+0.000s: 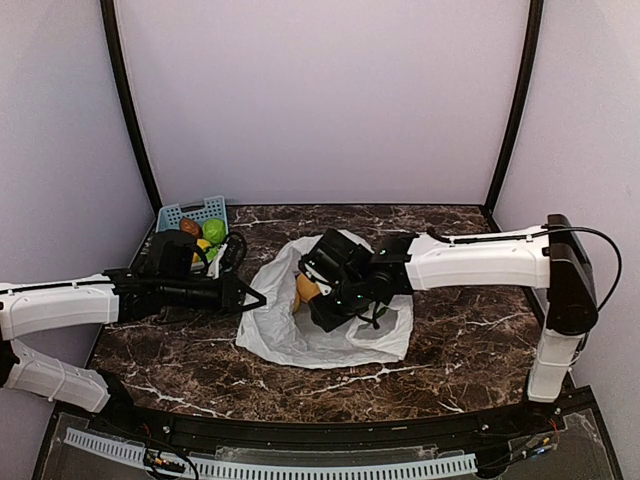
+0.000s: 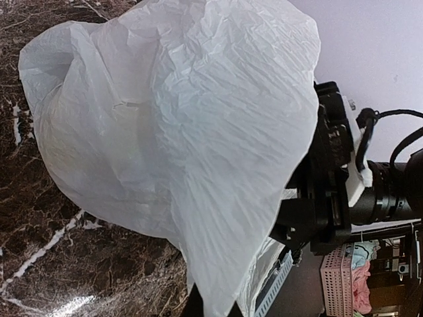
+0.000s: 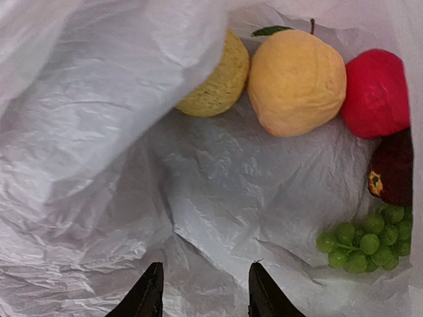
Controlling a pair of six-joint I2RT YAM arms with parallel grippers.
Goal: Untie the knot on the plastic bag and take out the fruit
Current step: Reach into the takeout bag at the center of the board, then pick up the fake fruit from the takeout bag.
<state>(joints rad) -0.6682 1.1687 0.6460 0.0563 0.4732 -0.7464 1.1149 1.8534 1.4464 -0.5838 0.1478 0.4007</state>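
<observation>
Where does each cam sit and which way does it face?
Top external: above and behind the bases, looking down on the table; left arm and right arm show, left claw at the edge of the plastic bag.
Left wrist: low by the bag, facing its outer wall; only a dark sliver of its own claw, bottom edge.
Right wrist: in the bag's mouth, facing the fruit; right claw tips apart at the bottom.
Shared: top and left wrist both show the bag's outside and the right arm.

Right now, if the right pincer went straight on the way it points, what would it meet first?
Probably the inside of the crinkled white plastic bag, just ahead of the right pincer; the round tan-yellow fruit lies further on, though depth is unclear.
</observation>
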